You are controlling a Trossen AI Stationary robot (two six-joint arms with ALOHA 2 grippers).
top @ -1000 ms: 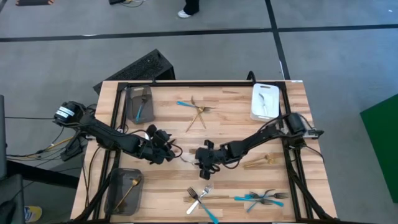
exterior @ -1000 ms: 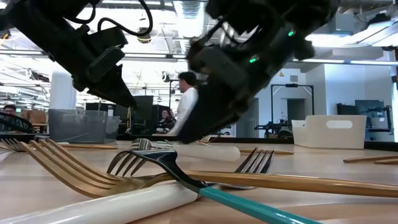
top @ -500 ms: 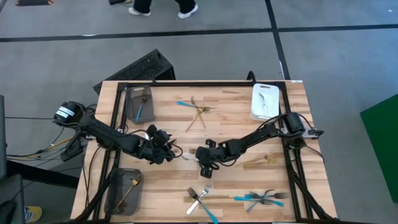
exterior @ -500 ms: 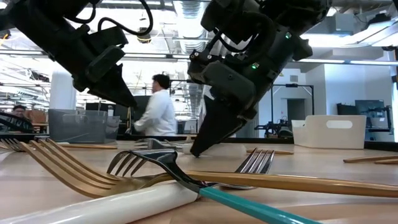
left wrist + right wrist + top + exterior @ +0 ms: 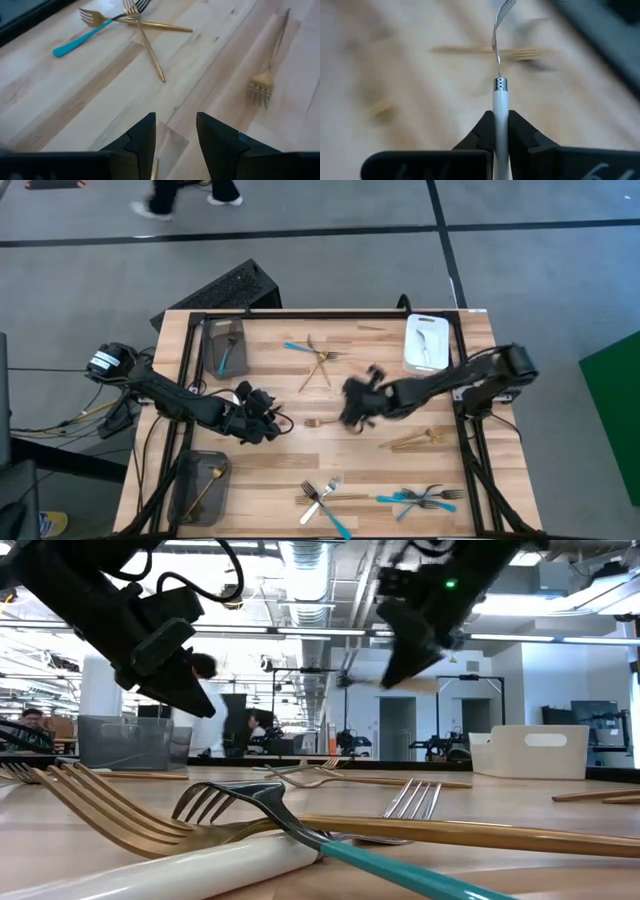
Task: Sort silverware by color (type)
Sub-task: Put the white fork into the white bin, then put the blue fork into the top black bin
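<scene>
My right gripper [image 5: 500,119] is shut on a fork with a white handle and silver tines [image 5: 501,25], above the middle of the table [image 5: 352,408]. My left gripper [image 5: 175,137] stands open, low over the table's left middle [image 5: 272,422]. A thin gold sliver [image 5: 154,171] shows by one of its fingers; I cannot tell what it is. A gold fork [image 5: 318,422] lies flat just beyond it. Gold and blue-handled forks [image 5: 315,358] lie crossed farther back. My right gripper pinches the fork's white handle [image 5: 500,102] between its two fingers, a little below the silver collar. The handle runs along the fingers and sticks out ahead of them, tines foremost. The fork is lifted clear of the table.
A white tray [image 5: 412,358] stands at the back right. One grey tray [image 5: 210,330] is at the back left, another [image 5: 185,500] at the near left. More forks lie by the near edge [image 5: 325,500] [image 5: 420,498], and gold ones at the right [image 5: 418,440].
My right gripper has taken hold of the white-handled fork at the table's middle and lifted it clear. It went up and toward the far right, tipping from steeply down to a shallower slant. The gold fork stayed on the table.
</scene>
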